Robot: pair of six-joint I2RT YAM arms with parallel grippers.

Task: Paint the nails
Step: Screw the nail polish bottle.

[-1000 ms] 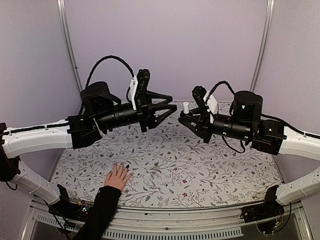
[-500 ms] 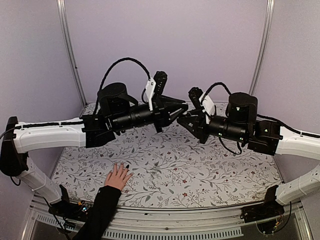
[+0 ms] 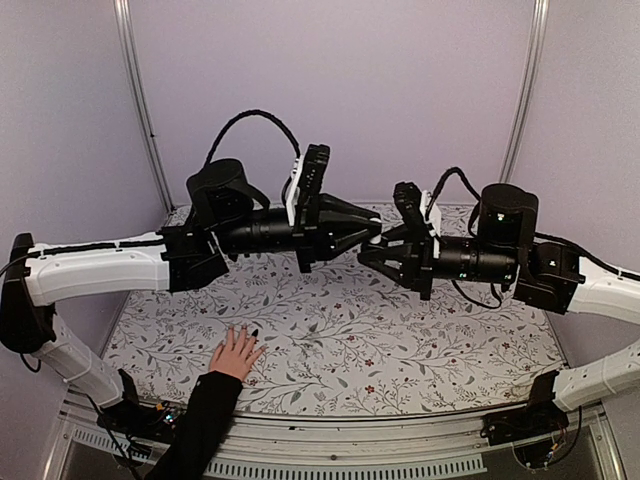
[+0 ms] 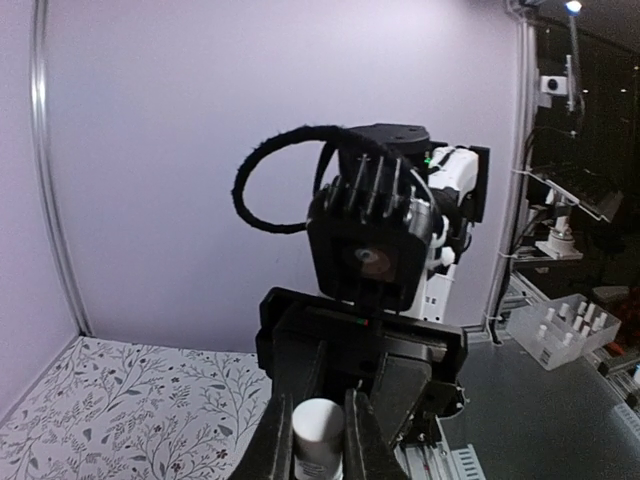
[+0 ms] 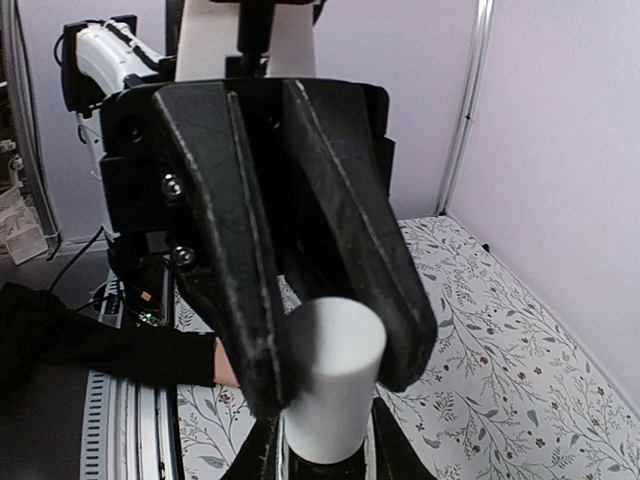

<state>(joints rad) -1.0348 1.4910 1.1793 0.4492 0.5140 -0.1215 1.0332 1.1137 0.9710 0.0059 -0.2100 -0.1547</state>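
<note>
Your left claw (image 3: 374,231) is clamped tight on the white cap (image 5: 335,372), one finger on each side of it. Your right claw (image 3: 370,248) meets it tip to tip, raised above the middle of the desk (image 3: 330,330). It is closed narrow on what looks like the part (image 5: 325,471) under that cap, though little of it shows. The hand (image 3: 236,353) lies flat near the desk's front left edge, fingers spread, well apart from both claws. Its nails (image 3: 243,333) are too small to judge for polish.
</note>
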